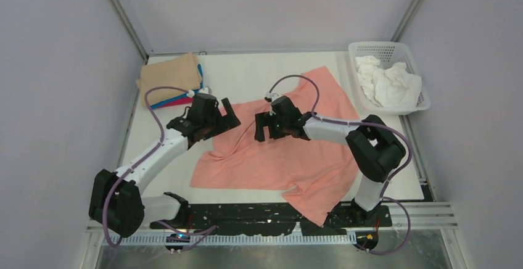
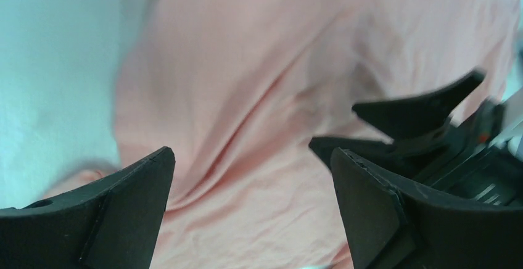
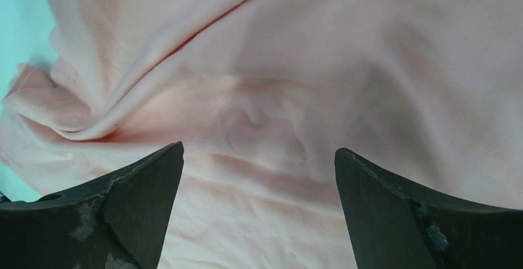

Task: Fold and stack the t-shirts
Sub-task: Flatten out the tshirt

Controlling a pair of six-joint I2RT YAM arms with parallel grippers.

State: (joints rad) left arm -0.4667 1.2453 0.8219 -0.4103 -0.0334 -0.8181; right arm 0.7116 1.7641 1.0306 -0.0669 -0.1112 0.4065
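Closest to the overhead camera, a black mounting rail (image 1: 247, 210) runs along the bench's near edge. One corner of the large salmon-pink cotton t-shirt (image 1: 277, 158) droops over it beside the right arm's base. The rest of that shirt lies spread and rumpled across the middle of the white bench top (image 1: 247, 74), reaching toward the far right corner. The left gripper (image 1: 229, 113) hangs over the shirt's left edge and the right gripper (image 1: 266, 128) hovers just beside it above the cloth, both with jaws parted. In the far left corner sits a folded tan t-shirt (image 1: 169, 71) on top of a blue t-shirt (image 1: 165, 103) and a magenta t-shirt (image 1: 185, 100), of which only the edges show. A white plastic lattice basket (image 1: 420, 105) holding crumpled white cloths (image 1: 388, 81) stands at the far right corner.

From the left wrist, the left gripper (image 2: 253, 219) is spread wide with nothing between its fingers. Wrinkled salmon-pink cotton t-shirt (image 2: 247, 96) lies below and bare bench top (image 2: 49, 65) to the left. The right gripper (image 2: 401, 118) is close by on the right, its jaws apart.

From the right wrist, the right gripper (image 3: 259, 207) is likewise released and holds nothing. It sits above a twisted fold of the shirt (image 3: 308, 65), with a sliver of bench top (image 3: 18, 10) at the left.
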